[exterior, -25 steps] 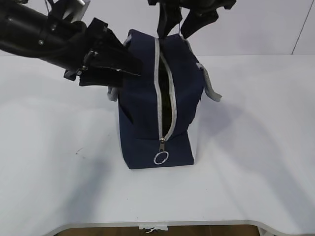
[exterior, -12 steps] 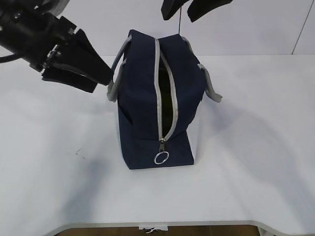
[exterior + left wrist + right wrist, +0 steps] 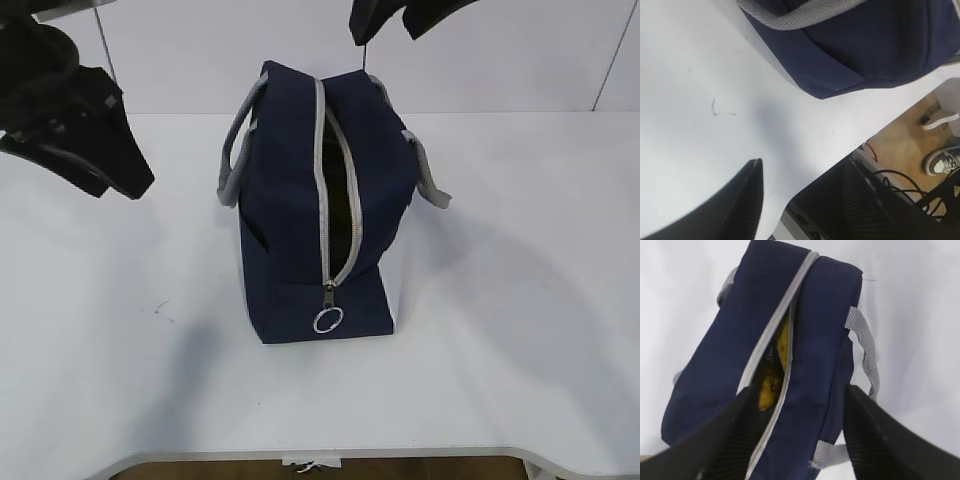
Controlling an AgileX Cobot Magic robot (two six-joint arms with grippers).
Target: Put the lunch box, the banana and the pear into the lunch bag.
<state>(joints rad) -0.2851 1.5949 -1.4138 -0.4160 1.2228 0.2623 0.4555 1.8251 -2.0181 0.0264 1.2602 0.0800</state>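
Observation:
The navy lunch bag (image 3: 300,230) stands upright mid-table with its grey zipper (image 3: 335,200) partly open. Through the slit the right wrist view shows the yellow banana (image 3: 783,342) inside the lunch bag (image 3: 825,340), and below it a wider yellow-brown patch (image 3: 767,386) that I cannot tell apart as banana or pear. The lunch box is hidden. My right gripper (image 3: 800,437) hangs open above the bag's far end, at the top edge of the exterior view (image 3: 392,25). My left gripper (image 3: 120,170) is open and empty over bare table left of the bag, fingers (image 3: 742,202) apart.
Grey webbing handles (image 3: 232,160) hang loose on both sides of the bag. A metal ring pull (image 3: 327,320) dangles at the near end. The table's front edge (image 3: 320,455) is close by; the floor, cables and a shoe (image 3: 942,160) lie beyond it.
My left gripper has drawn back to the left, away from the bag's left handle, and narrowed a little. The right gripper has lifted slightly up and to the right. The bag has stayed put.

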